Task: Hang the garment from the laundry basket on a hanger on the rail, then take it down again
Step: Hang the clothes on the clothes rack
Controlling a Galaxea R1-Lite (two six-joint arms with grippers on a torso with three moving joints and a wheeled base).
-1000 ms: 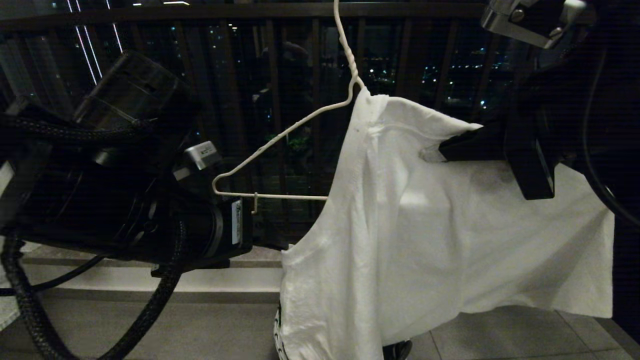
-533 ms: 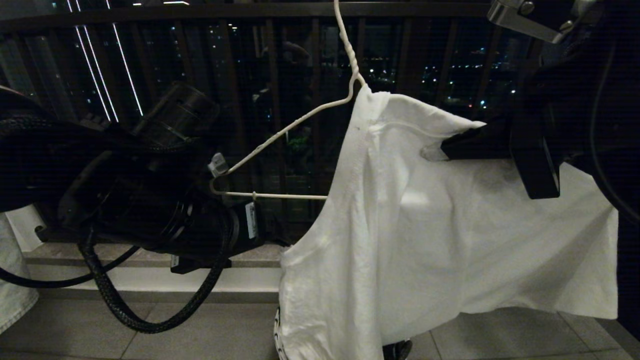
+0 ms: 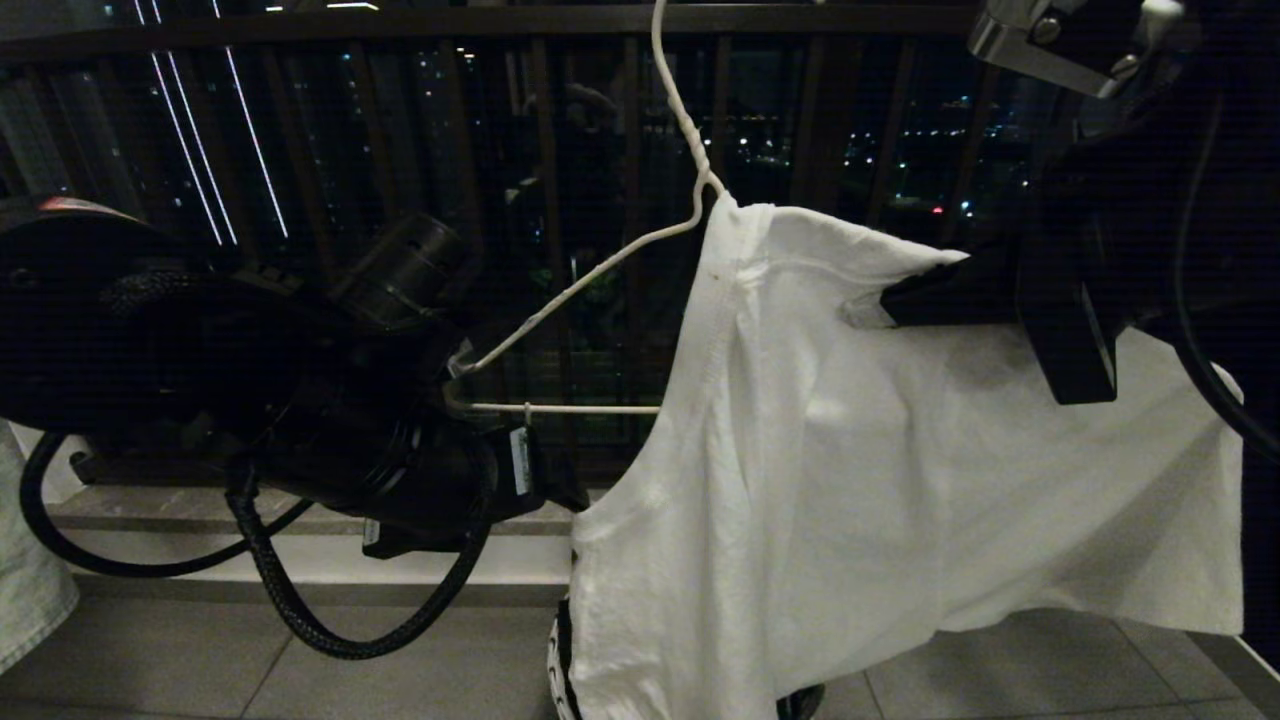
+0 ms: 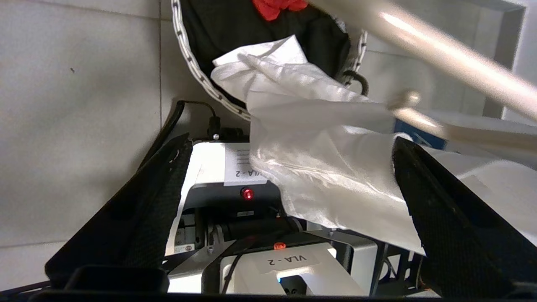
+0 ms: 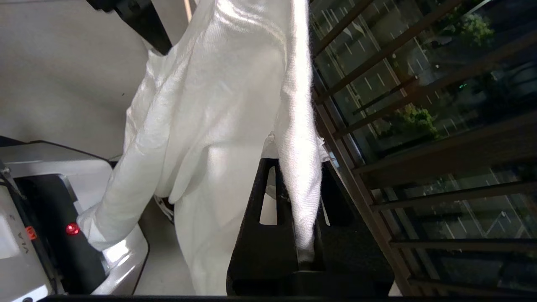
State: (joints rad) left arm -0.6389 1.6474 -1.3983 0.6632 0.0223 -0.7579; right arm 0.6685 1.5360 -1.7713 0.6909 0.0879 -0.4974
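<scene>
The white garment (image 3: 850,480) hangs by one shoulder from the white wire hanger (image 3: 590,270), whose hook runs out of the top of the head view. My right gripper (image 3: 885,300) is shut on the garment's shoulder, as the right wrist view (image 5: 295,167) shows. At the hanger's bare left corner sits my left gripper (image 3: 470,385). Its jaws (image 4: 291,140) stand wide open, the hanger's wires (image 4: 444,48) and the cloth (image 4: 327,167) lying beyond them, nothing gripped. The laundry basket (image 4: 188,54) stands on the floor below (image 3: 558,650). I cannot make out the rail.
A dark balustrade (image 3: 540,150) of vertical bars stands close behind the hanger. A black garment (image 4: 251,33) fills the basket. My own white base (image 4: 289,260) is under the left gripper. A pale cloth (image 3: 30,590) hangs at the left edge. A grey metal piece (image 3: 1040,40) shows top right.
My left arm has swung right and down to the hanger's bare left corner, its jaws opening a little wider. The hanger has shifted slightly. The right gripper keeps its hold, unmoved.
</scene>
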